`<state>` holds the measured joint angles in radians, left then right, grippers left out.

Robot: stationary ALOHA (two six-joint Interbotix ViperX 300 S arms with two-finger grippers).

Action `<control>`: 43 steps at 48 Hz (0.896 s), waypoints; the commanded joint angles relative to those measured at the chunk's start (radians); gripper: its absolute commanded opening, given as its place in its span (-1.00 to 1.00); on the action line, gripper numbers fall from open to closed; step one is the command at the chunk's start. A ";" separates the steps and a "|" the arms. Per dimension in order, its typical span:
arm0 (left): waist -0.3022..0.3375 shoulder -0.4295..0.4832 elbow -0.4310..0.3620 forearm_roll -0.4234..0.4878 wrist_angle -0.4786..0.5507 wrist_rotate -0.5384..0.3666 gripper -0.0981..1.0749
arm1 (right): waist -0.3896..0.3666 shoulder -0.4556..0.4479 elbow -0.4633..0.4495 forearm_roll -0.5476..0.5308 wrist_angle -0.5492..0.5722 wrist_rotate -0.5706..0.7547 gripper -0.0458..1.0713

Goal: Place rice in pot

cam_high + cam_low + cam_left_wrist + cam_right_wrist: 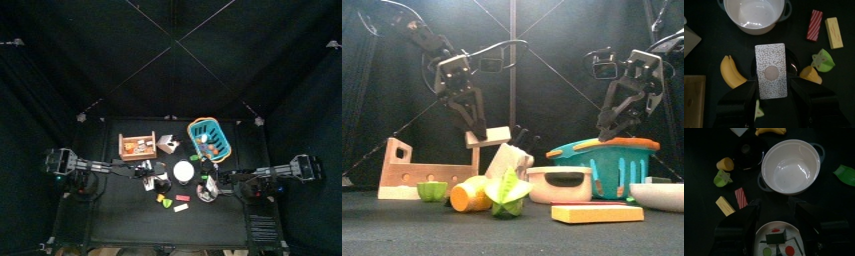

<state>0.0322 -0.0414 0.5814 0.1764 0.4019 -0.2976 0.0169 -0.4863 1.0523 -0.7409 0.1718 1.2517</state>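
Now your left gripper (771, 100) has its jaws clamped on the rice box (772, 70), held in the air beside the pot (754, 14) mid-table. Your right gripper (777, 210) hangs above the white dish, jaws apart.

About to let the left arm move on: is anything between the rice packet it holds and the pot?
Nothing visible. The left gripper holds the rice packet above the table, and the open, empty pot lies just ahead. The banana lies off to one side of that path, the orange piece to the other.
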 commanded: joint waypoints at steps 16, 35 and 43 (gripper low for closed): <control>0.066 0.198 -0.249 0.003 -0.106 -0.002 0.35 | -0.002 -0.092 0.054 0.046 -0.003 0.002 0.58; 0.078 0.304 -0.357 0.002 -0.138 -0.002 0.35 | -0.006 -0.123 0.067 0.037 -0.020 0.002 0.58; 0.083 0.325 -0.357 0.000 -0.141 -0.005 0.35 | -0.006 -0.121 0.069 0.037 -0.020 0.002 0.58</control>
<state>0.1089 0.2915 0.2485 0.1764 0.2700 -0.2976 0.0123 -0.6044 1.1290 -0.7010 0.1580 1.2548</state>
